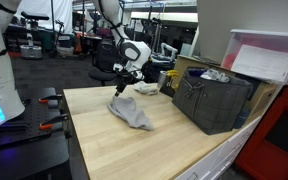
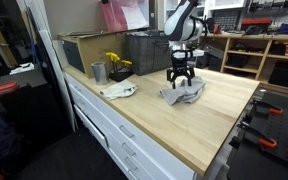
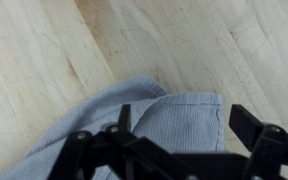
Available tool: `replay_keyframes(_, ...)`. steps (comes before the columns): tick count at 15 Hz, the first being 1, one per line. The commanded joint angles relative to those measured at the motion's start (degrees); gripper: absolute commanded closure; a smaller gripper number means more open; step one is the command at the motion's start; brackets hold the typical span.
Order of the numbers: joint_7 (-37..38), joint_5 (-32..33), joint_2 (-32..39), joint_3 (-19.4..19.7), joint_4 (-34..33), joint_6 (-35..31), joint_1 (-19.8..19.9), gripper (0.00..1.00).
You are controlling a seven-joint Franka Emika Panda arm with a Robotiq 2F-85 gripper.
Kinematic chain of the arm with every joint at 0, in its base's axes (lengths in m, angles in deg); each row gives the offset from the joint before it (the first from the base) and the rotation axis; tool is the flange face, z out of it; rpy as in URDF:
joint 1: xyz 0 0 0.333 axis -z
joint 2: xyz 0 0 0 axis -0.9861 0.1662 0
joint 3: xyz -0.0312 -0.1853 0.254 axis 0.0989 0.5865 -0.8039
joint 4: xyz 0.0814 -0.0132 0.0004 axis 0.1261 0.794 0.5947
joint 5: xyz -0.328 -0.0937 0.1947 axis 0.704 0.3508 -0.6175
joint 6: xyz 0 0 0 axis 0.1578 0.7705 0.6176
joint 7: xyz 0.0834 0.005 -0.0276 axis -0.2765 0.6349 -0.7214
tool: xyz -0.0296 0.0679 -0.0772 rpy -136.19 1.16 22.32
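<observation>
Hovering above entry one: gripper, fingers spread wide, nothing held between them.

Entry one: cloth, grey-blue and rumpled, lying on the wooden table directly beneath the pincer. The wrist view shows its hemmed edge between the spread fingers. Whether the fingertips touch the fabric cannot be told.

Entry two: dark crate, close behind the cloth.

Entry three: metal cup and pale rag, close together along the table.

Hazards, as judged:
- A close made too high likely catches only one thin fold, and the fabric slips free when raised.
- A close made too low could drive the fingertips into the tabletop, scraping the wood or stalling the arm.
- Limp fabric probably bunches and slides rather than staying put, so the grip could land off the hem.
- A trailing end could snag on the crate's rim during any sideways move.
</observation>
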Motion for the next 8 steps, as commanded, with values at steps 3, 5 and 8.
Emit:
replay_keyframes(3,1.4,-1.5,5.8,-0.2,-5.1,0.6,-0.2,0.26)
replay_keyframes(5,1.4,-1.4,7.4,-0.3,-6.2,0.6,-0.3,0.31)
replay_keyframes(8,1.4,-1.3,9.0,-0.2,-7.6,0.6,-0.4,0.54)
